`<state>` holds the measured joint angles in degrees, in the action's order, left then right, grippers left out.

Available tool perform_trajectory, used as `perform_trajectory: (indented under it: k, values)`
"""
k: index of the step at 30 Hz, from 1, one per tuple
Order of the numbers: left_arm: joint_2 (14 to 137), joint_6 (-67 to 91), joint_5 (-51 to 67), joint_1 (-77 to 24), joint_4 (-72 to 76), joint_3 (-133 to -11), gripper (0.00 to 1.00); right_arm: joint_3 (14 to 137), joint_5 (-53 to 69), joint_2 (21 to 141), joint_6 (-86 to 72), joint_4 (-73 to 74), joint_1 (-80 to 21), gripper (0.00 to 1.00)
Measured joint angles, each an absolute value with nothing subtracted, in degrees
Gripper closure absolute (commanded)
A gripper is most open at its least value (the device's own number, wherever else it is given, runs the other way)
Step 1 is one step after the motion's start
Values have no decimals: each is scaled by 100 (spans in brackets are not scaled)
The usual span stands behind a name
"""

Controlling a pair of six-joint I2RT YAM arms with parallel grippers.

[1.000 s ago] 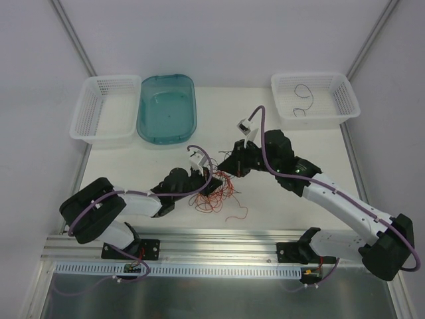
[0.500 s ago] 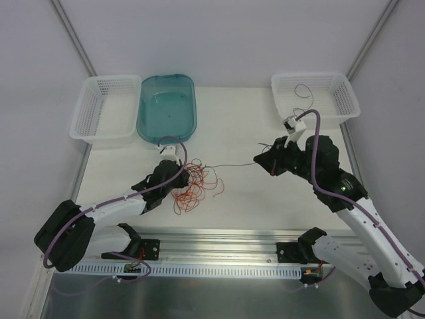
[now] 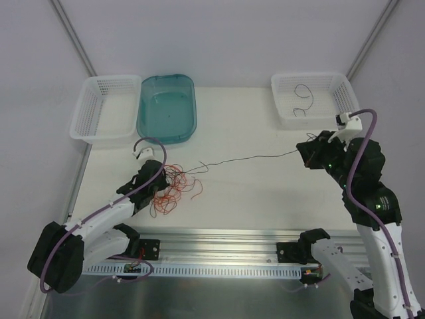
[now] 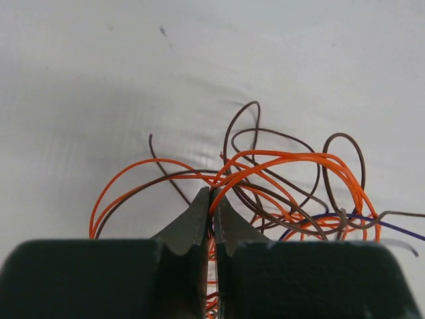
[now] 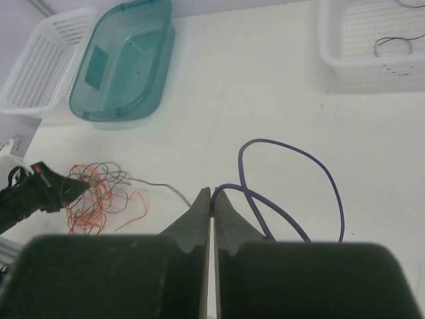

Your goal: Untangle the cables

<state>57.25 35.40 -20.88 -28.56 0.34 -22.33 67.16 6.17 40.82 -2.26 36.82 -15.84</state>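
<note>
White table (image 3: 265,193), cables (image 3: 169,189) bunched at your left.
Left jaws pinch orange loops (image 4: 292,155); right jaws pinch a purple strand (image 5: 292,154).

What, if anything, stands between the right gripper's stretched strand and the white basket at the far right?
Nothing visible does. The right gripper, shut on the purple cable, sits just short of the right basket with no object between them. The cable's other end runs back into the tangle pinched by the left gripper.
</note>
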Motion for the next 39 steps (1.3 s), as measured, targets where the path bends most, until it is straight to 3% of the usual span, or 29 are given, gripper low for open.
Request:
perform_trajectory:
  k: [10,16,24,27,28,31,32,34,39]
  values:
    - [5791,3715,-2383,-2403,-381,-2163,100,7800,-635,4001,-196,4045,-1260,99]
    - [5784,3841,-2429,-2200,-523,-2064,100,7797,-1074,4049,-257,4029,-1256,99]
    - [5382,3623,-1822,-2200,-814,-2294,100,5522,-274,5002,-591,3444,-1247,98]
    - [5308,3420,-1557,-2202,-947,-2580,100,4856,-91,5771,-652,3363,-1247,81]
    - [5297,3369,-1507,-2202,-961,-2633,100,4713,-47,6001,-659,3343,-1247,65]
    - [5271,3284,-1323,-2202,-1004,-2720,100,4622,97,6567,-596,3308,-1271,44]
    - [5271,3249,-1247,-2202,-1017,-2720,100,4628,104,6685,-548,3273,-1341,31]
    - [5271,3181,-1133,-2202,-1092,-2720,100,4676,56,6770,-392,3280,-1702,25]
    - [5271,3013,-858,-2215,-1350,-2875,100,5127,185,6757,174,2971,-2882,22]
